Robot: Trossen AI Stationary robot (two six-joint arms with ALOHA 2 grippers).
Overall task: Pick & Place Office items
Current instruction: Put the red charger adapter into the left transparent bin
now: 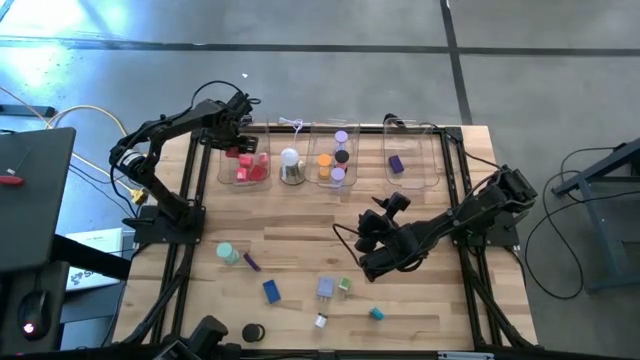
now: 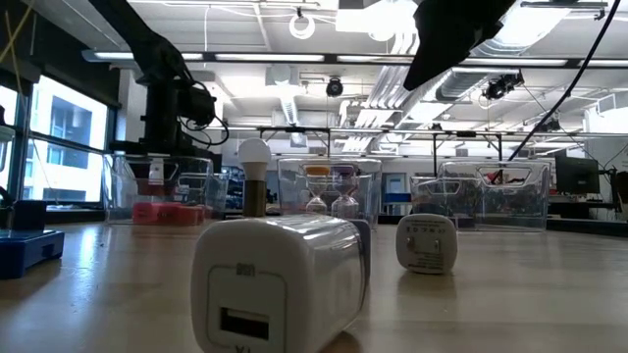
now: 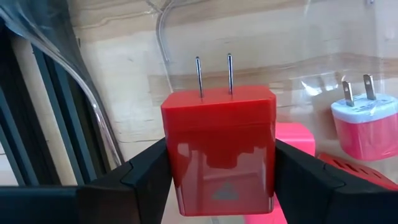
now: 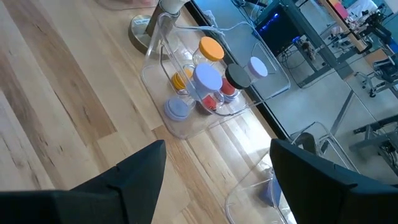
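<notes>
My left gripper [image 1: 238, 146] reaches down into the far-left clear bin [image 1: 246, 178] and is shut on a red plug block [image 3: 219, 146] with two metal prongs. Red and pink pieces [image 3: 364, 124] lie in that bin below it. My right gripper [image 1: 368, 230] hovers open above the middle of the table, fingers [image 4: 134, 171] apart with only bare wood between them. Loose office items lie near the table's front: a teal cylinder [image 1: 228, 252], a blue block [image 1: 272, 291], a grey plug block [image 1: 326, 288], a black disc [image 1: 252, 331]. My left gripper pinches the red plug block by its two opposite side faces [image 3: 174, 165], one finger [image 3: 146, 180] on each. The fingers come from above, pointing steeply down. The prongs [image 3: 214, 74] stick out sideways, level with the table. Whether the block touches the pieces under it is hidden.
Along the far edge stand more clear bins: one with orange, purple and black cylinders [image 1: 335, 160], one with a purple piece [image 1: 397, 163]. A white dome on a silvery base [image 1: 290, 165] stands between the first two bins. Bare wood lies left of my right gripper.
</notes>
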